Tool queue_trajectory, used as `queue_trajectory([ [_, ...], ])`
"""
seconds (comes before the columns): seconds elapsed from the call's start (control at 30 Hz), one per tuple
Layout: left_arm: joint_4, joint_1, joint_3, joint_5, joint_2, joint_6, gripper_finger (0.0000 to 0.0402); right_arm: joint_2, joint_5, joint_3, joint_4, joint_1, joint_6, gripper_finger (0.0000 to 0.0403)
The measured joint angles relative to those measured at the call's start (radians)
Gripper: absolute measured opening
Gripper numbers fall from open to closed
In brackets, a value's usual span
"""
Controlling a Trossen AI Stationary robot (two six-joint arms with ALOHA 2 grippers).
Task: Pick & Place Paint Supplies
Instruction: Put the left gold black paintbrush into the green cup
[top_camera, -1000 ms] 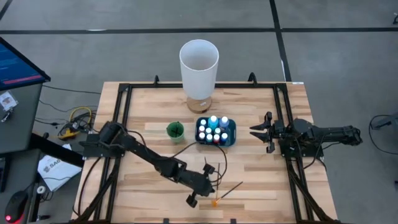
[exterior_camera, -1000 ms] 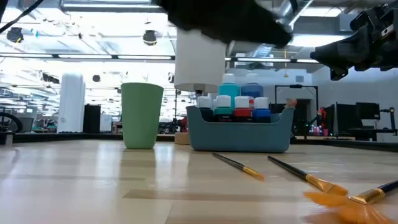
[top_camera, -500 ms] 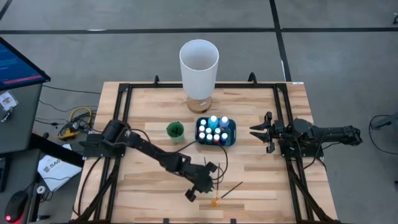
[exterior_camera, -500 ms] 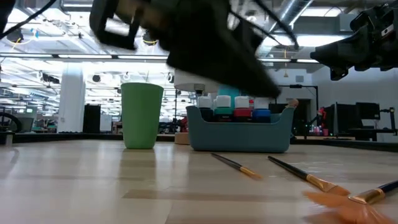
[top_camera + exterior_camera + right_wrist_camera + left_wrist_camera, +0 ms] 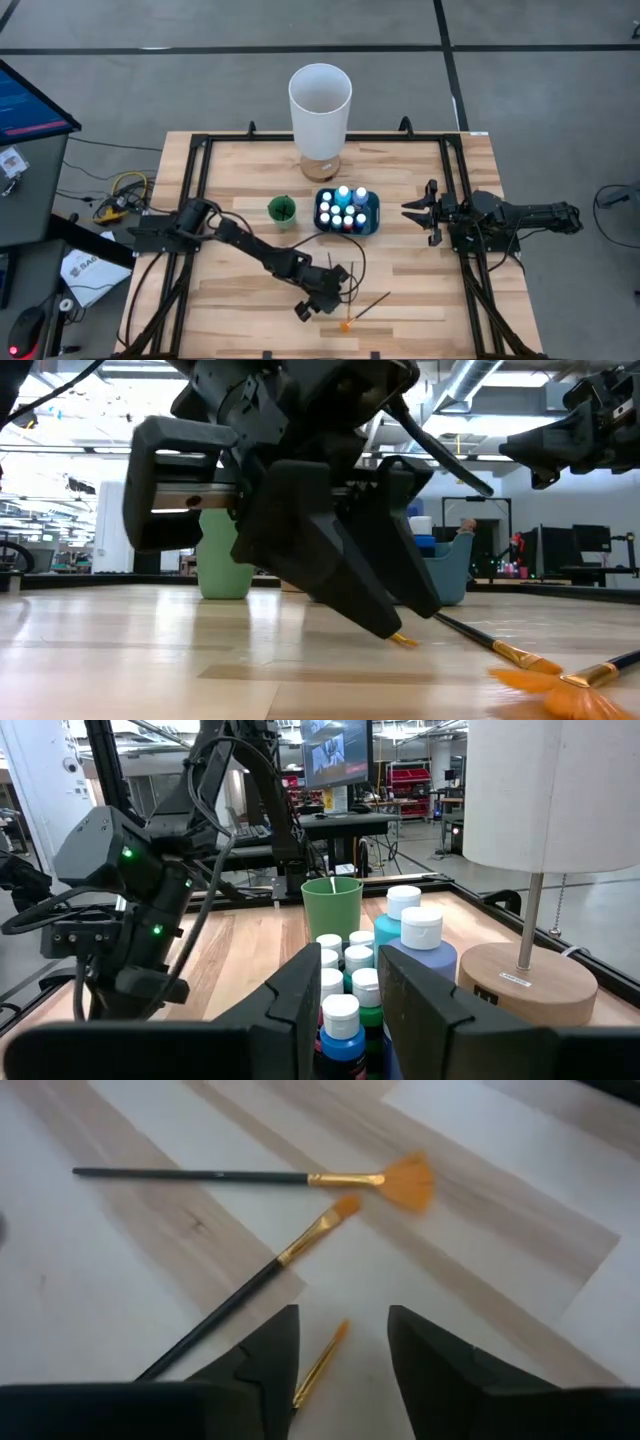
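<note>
Lowering the left gripper (image 5: 340, 1370) with jaws spread astride the small orange-tipped, dark-handled brush (image 5: 322, 1362) on the pale wood table (image 5: 420, 280), you seem set to pinch it (right gripper (image 5: 418, 212) waits partly open beside the blue bottle caddy (image 5: 347, 210)).

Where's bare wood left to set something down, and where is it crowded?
Free patches: the table between the blue tray and the right hand, and the strip in front of that hand. Also the back left corner beside the white lamp. Crowded: the front middle, where the left hand, open, hangs over the brushes, and around the green cup.
</note>
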Motion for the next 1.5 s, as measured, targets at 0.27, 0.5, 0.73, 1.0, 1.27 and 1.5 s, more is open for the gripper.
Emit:
queue_trajectory([
  [0.27, 0.001, 0.023, 0.004, 0.048, 0.033, -0.011, 0.013, 0.0, 0.0, 0.0, 0.0, 0.0, 0.0, 0.0098],
  [0.5, -0.025, 0.03, 0.006, 0.069, 0.036, -0.084, 0.0104, 0.0, 0.0, 0.0, 0.0, 0.0, 0.0, 0.0098],
  [0.73, -0.111, 0.025, 0.007, 0.063, 0.035, -0.085, 0.0027, 0.0, 0.0, 0.0, 0.0, 0.0, 0.0, 0.0098],
  [1.0, -0.124, 0.007, 0.005, -0.012, 0.036, -0.083, 0.0002, 0.0, 0.0, 0.0, 0.0, 0.0, 0.0, 0.0098],
  [1.27, -0.107, -0.005, 0.0, -0.083, 0.018, -0.219, 0.0, 0.0, 0.0, 0.0, 0.0, 0.0, 0.0, 0.0098],
  [1.5, -0.085, 0.003, -0.008, -0.161, -0.026, -0.321, 0.0, 0.0, 0.0, 0.0, 0.0, 0.0, 0.0, 0.0098],
])
